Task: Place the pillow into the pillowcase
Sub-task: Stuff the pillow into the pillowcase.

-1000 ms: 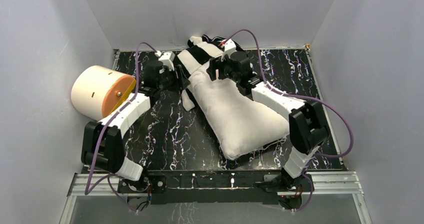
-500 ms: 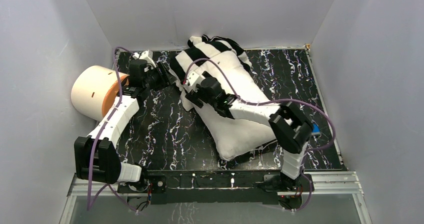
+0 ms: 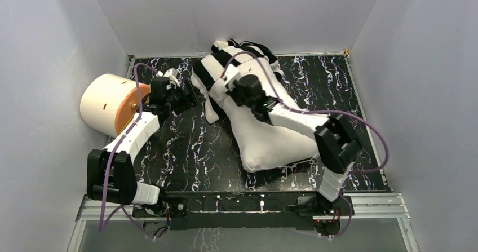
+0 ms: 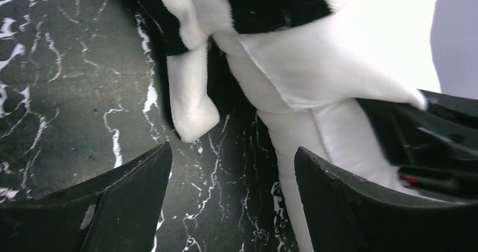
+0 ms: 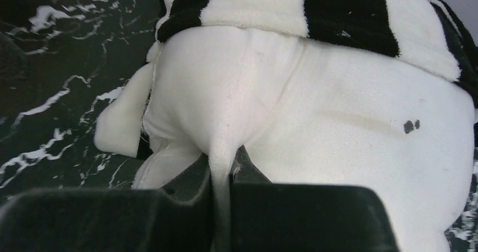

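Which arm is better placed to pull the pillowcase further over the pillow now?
The left arm, probably. Its jaws stand open and empty, facing the edge of the striped pillowcase. The jaws of the right arm are shut on a fold of the white pillow, so it is busy holding.

Counter (image 3: 191, 150): black surface with white marble veining. A cream cylinder (image 3: 107, 108) lies on its side at the counter's left edge, against the left wall; its orange face (image 3: 131, 111) points right. Plain grey walls (image 3: 237, 9) enclose the left, far and right sides.
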